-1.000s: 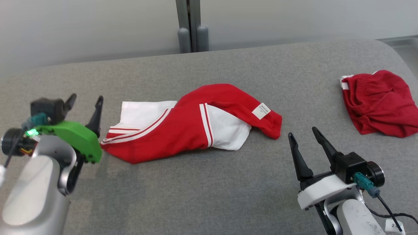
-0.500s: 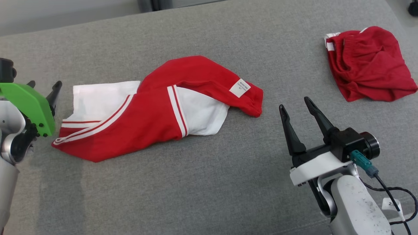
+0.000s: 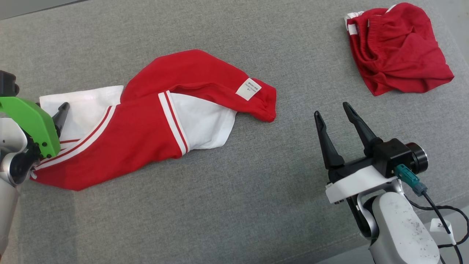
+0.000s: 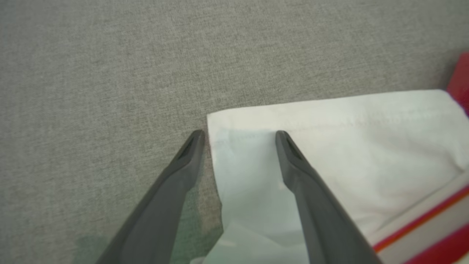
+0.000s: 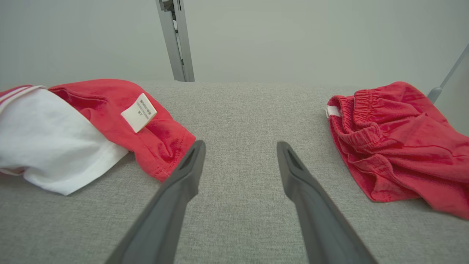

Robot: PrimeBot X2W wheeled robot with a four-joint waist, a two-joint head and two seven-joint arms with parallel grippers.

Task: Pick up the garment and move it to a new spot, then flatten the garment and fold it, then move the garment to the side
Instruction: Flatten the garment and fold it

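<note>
Garment (image 3: 146, 135) crumpled on grey cushion (image 3: 234, 205), left gripper (image 4: 238, 135) wide over its white corner, right gripper (image 3: 331, 109) wide too

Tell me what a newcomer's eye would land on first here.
The red-and-white garment, sprawled across the middle of the grey cushion, grabs the eye first, its white tag showing. Next comes the crumpled red heap at the far right. The left pincer hangs open at the garment's white corner, and the right pincer stands open over bare cushion between the two.
</note>
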